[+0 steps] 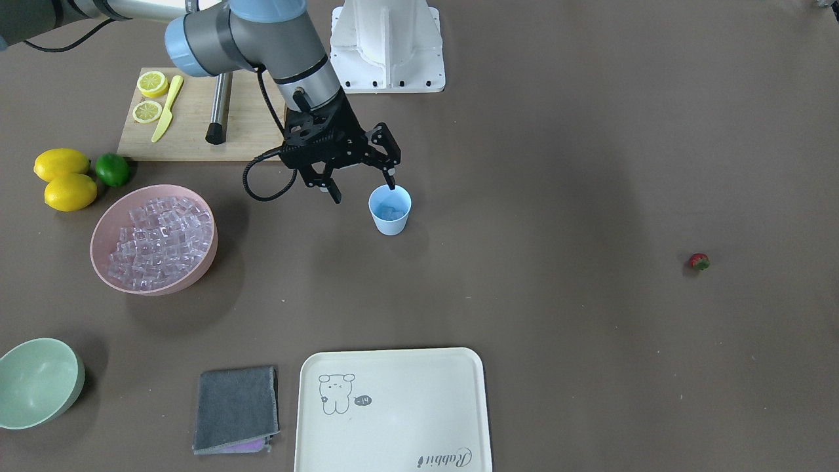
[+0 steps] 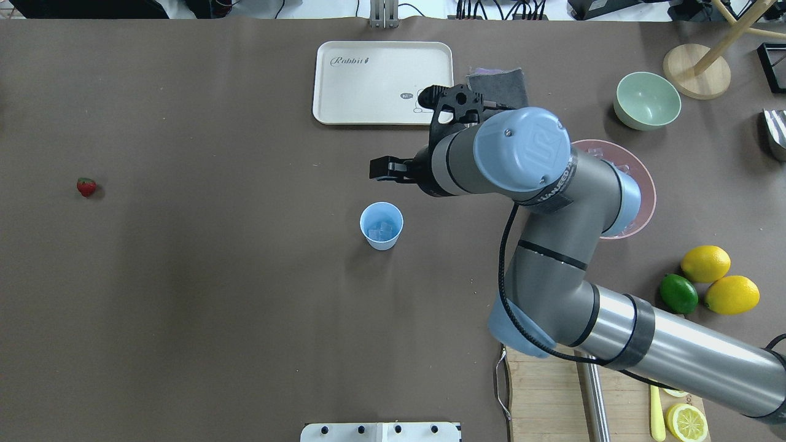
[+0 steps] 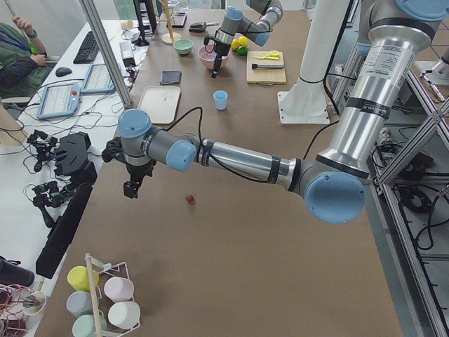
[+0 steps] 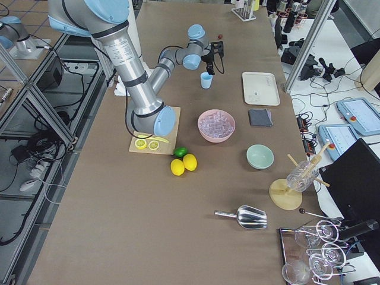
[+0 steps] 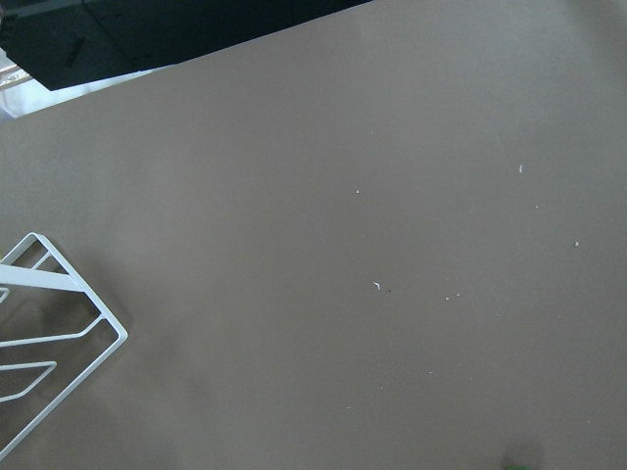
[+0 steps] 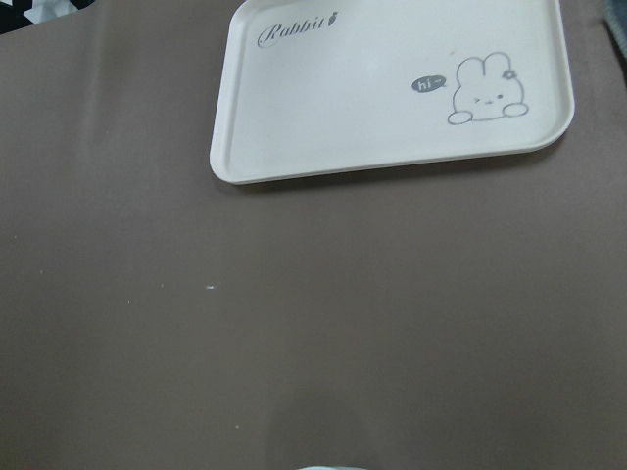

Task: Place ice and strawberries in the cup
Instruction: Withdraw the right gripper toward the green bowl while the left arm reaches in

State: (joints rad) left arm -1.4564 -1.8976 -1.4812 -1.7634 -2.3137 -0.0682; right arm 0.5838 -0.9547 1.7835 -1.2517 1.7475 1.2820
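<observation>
— What do you count on the table?

— One light-blue cup (image 1: pixel 390 210), upright near the middle; one strawberry (image 1: pixel 699 261), lying alone well apart from the cup towards the robot's left; one pink bowl (image 1: pixel 164 287) heaped with ice (image 1: pixel 160 239); two whole lemons (image 1: pixel 61 164), one lime (image 1: pixel 112 169), two lemon halves (image 1: pixel 152 84) on the cutting board (image 1: pixel 190 131); one pale green bowl (image 1: pixel 33 380), one tray (image 1: pixel 393 406), one grey cloth (image 1: pixel 236 410).

— And the arms?

— The right arm bends down over the cup; the right gripper (image 1: pixel 364 190) hangs tilted with its fingers (image 1: pixel 391 183) spread wide, one tip just above the cup's rim, nothing between them. The left arm stretches far along the table; the left gripper (image 3: pixel 132 188) points down well away from the strawberry.

— Its fingers?

— I cannot tell; only the side view catches them.

— Anything hidden?

— A few cubes sit in the cup, too blurred to count; from overhead the right arm covers most of the pink bowl.
</observation>
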